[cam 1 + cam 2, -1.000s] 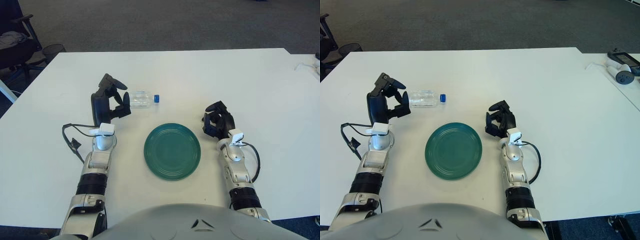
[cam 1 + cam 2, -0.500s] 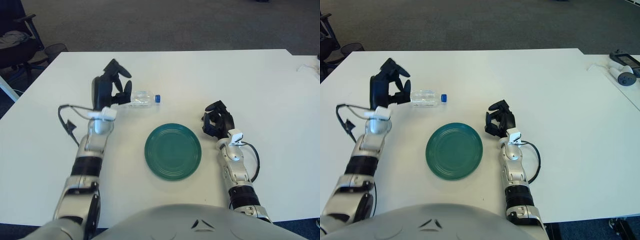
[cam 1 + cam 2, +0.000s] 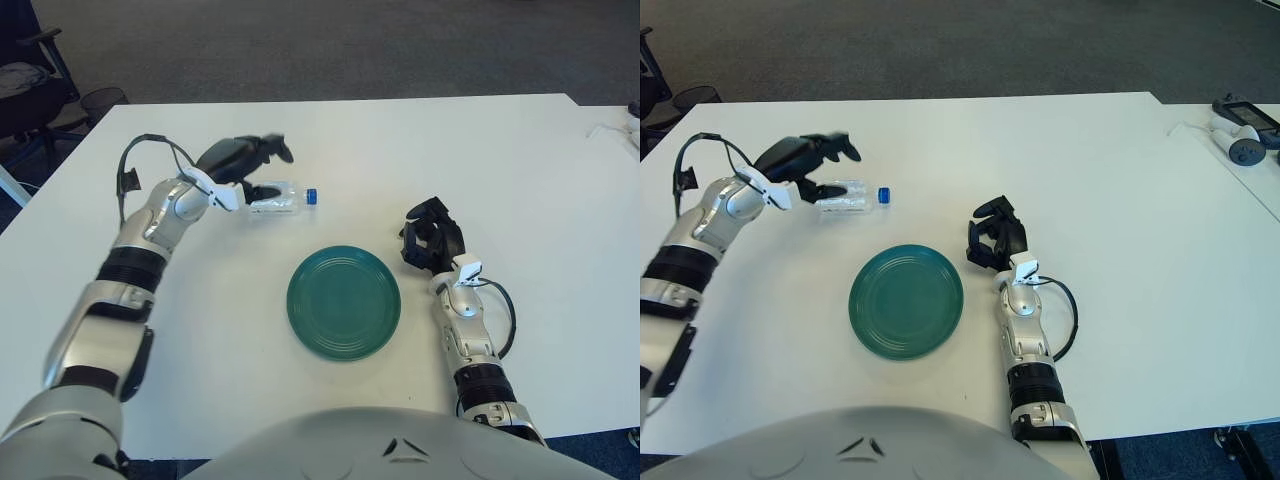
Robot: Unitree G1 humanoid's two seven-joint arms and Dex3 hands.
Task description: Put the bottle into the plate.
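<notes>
A clear plastic bottle [image 3: 277, 197] with a blue cap lies on its side on the white table [image 3: 500, 160], cap pointing right, just beyond the green plate [image 3: 344, 304]. My left hand [image 3: 248, 160] hovers over the bottle's left end, fingers spread above it and the thumb low beside it, not closed on it. The same bottle [image 3: 845, 196] and left hand [image 3: 810, 158] show in the right eye view, with the plate [image 3: 906, 300] in front. My right hand [image 3: 430, 236] shows to the right of the plate with its fingers curled, holding nothing.
A black cable [image 3: 140, 160] loops off my left forearm. An office chair [image 3: 25, 80] stands off the table's far left corner. Small white and grey devices [image 3: 1240, 140] lie on a second table at the far right.
My left arm has reached forward and rightward, tipping the hand from upright beside the bottle to lying over its left end. The bottle, the plate and the right hand have hardly moved.
</notes>
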